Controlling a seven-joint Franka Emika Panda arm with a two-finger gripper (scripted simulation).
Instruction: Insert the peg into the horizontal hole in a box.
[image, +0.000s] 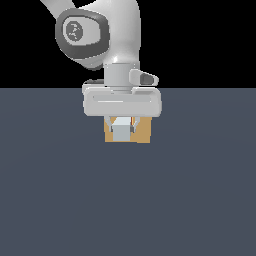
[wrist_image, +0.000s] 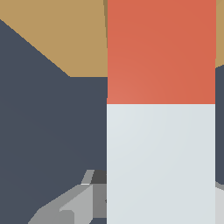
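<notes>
Gripper (image: 121, 126) clamps peg (image: 121, 131) before box (image: 144, 131), slate floor (image: 125, 200).

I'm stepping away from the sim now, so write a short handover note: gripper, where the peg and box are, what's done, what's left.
Gripper: shut on the peg, held off the floor.
Peg: pale end faces the exterior camera; in the wrist view its orange-red end points toward the box.
Box: on the floor directly behind the peg.
Done: peg picked up and brought in front of the box.
Left: whether the tip has entered the hole cannot be seen; line up and push it in.
</notes>
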